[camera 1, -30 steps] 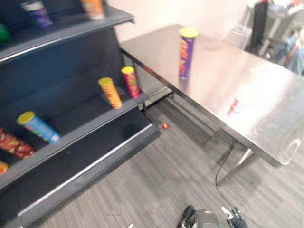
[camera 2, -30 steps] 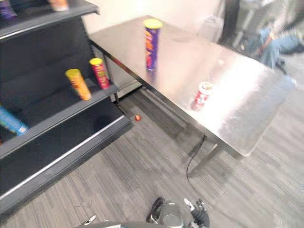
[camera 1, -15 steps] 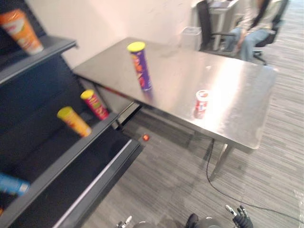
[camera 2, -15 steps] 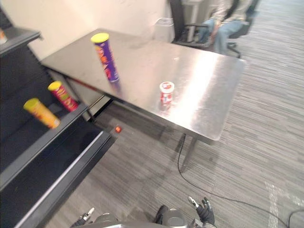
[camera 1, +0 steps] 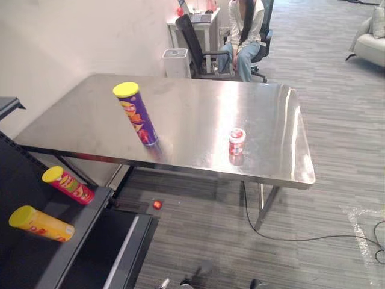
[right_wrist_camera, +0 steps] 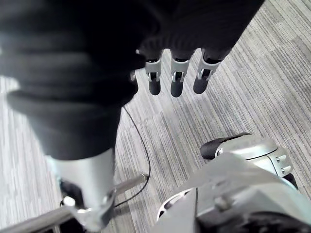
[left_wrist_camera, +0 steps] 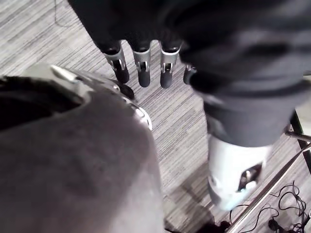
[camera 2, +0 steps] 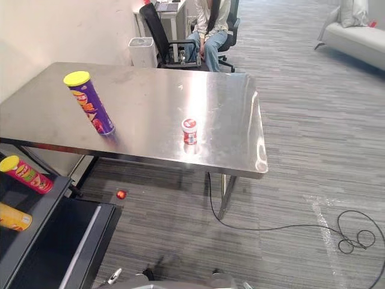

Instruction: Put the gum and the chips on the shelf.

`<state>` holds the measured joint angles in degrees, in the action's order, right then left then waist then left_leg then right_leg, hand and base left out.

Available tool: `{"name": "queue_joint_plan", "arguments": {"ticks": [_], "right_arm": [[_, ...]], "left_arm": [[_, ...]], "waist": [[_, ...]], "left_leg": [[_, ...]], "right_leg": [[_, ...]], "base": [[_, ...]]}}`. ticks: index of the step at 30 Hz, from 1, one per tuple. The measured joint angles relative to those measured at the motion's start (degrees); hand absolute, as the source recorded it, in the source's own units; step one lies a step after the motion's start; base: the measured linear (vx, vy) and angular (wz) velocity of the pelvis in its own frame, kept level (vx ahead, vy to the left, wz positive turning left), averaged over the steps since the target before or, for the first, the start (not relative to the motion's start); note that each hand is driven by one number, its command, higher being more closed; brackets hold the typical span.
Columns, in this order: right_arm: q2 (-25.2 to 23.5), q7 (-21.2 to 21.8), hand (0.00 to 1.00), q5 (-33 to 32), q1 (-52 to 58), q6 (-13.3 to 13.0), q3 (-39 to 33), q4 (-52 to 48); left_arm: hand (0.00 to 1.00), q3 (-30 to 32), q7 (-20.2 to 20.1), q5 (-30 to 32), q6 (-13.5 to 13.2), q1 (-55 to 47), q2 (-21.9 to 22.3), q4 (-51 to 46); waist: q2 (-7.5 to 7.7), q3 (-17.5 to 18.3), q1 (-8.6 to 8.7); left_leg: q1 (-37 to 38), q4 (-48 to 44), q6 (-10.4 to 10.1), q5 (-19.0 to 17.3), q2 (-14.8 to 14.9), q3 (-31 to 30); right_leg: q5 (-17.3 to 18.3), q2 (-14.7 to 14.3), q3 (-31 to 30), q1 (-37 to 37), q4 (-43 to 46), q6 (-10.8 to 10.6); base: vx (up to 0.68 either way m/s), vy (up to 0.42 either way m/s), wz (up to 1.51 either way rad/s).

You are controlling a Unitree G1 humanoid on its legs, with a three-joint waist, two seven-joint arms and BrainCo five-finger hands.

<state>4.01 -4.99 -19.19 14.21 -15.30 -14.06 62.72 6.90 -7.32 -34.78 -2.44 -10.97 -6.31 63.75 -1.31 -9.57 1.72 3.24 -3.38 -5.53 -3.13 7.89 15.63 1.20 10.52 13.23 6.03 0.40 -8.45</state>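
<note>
**Q:** Where does everything stand?

**Me:** The chips can [camera 1: 137, 115] is upright on the table [camera 1: 198, 108], close to the edge nearest me and toward its left end. The gum tub [camera 1: 237, 141] stands by the same edge, nearer the right corner and well apart from the can. My left hand [left_wrist_camera: 141, 68] and right hand [right_wrist_camera: 176, 77] both hang low over the floor, fingers slack, holding nothing.

**Q:** So how do you go about it?

**Me:** I judge I'm at the approach. I'd step up square to the near edge and take the tall can round its middle so it doesn't tip. The little tub I'd pinch from above. The shelf [camera 1: 90, 218] is on my left, with a red can [camera 1: 67, 184] and a yellow can [camera 1: 41, 224] standing on it, so I'd set mine down clear of those.

**Q:** Anything changed from a second ago?

**Me:** My hands have moved, and so has my view, which has swung off the shelf and onto the table. The can and the tub stand where they stood.
</note>
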Motion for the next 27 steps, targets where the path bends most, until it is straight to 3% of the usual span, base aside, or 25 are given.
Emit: {"name": "queue_joint_plan", "arguments": {"ticks": [2,6,10,16,20,27], "right_arm": [[-0.04,-0.63,0.00,1.18,-1.60,-0.34,-1.27,-0.27],[-0.36,-0.89,0.00,1.33,-2.37,-1.88,-1.56,-1.18],[-1.24,-1.09,0.00,1.21,-2.09,-2.54,-2.45,-1.07],[-2.99,-3.24,0.00,1.22,-4.42,-2.59,-2.52,-0.87],[-3.30,-7.13,0.00,1.08,-4.77,-2.39,-2.93,-0.90],[-2.61,-16.66,0.00,-2.26,-6.57,-1.95,-11.45,-4.47]], "left_arm": [[0.00,-1.45,0.04,0.01,0.26,-0.01,-0.26,0.00],[0.00,-4.53,0.28,0.05,1.28,-0.15,-0.46,0.05],[0.00,-4.92,0.30,0.07,1.46,-0.20,-0.93,0.16],[0.00,-4.75,0.85,-0.01,1.35,0.02,-2.78,-0.04],[0.00,-2.85,2.97,0.11,1.08,-0.03,-2.64,-0.55],[0.00,0.88,5.14,2.76,0.67,-0.96,-1.39,-3.50]], "waist": [[0.53,0.13,-0.19],[-0.19,-0.05,-0.19],[0.32,-0.16,0.00],[3.01,-1.08,-0.30],[4.38,-0.83,-0.94],[4.53,-0.87,-2.23]], "left_leg": [[1.54,0.42,1.89,-1.47,-3.34,1.49],[4.03,1.83,3.16,-3.12,-5.79,4.85],[5.34,3.28,3.19,-3.42,-5.94,6.36],[4.54,3.27,3.20,-3.37,-4.99,5.95],[4.70,3.35,2.81,-3.12,-4.48,5.11],[6.19,8.91,1.62,1.42,-4.02,3.91]], "right_leg": [[0.38,3.40,-1.34,-0.16,1.75,-0.90],[0.69,6.07,-2.14,-3.06,6.94,-1.33],[-0.42,5.62,-0.55,-4.90,8.73,0.25],[-3.94,3.96,0.14,-4.12,3.72,1.12],[-4.08,3.13,2.90,-1.34,-0.12,1.12],[-2.49,1.91,4.82,-0.90,-0.78,0.26]], "base": [[0.12,0.251,-0.17],[0.12,0.178,-0.38],[0.14,0.087,-0.31],[0.08,-0.004,-0.07],[0.01,-0.060,0.11],[-0.07,-0.087,0.09]]}}
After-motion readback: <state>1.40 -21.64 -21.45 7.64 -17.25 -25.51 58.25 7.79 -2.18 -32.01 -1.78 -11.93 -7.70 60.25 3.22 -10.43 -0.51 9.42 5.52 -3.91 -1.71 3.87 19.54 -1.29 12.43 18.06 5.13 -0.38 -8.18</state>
